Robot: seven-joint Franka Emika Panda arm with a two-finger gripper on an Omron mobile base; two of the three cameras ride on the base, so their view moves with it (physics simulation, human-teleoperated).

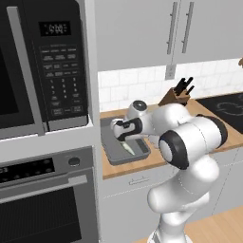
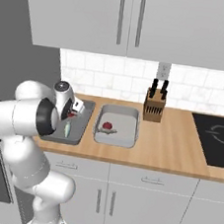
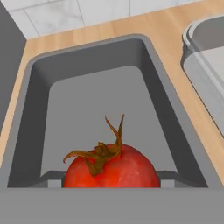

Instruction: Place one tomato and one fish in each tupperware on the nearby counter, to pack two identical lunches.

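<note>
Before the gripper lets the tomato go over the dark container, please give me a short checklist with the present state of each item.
1. Tomato between the fingers of the gripper: ok.
2. Gripper above the darker tupperware, inside its rim: ok.
3. Floor of that container under the tomato free: ok in the hand view.
4. One fish already lying in the darker tupperware: ok.
5. Lighter tupperware holds a tomato: ok; a fish there: cannot tell.
6. Height of the tomato above the floor: cannot tell.
</note>
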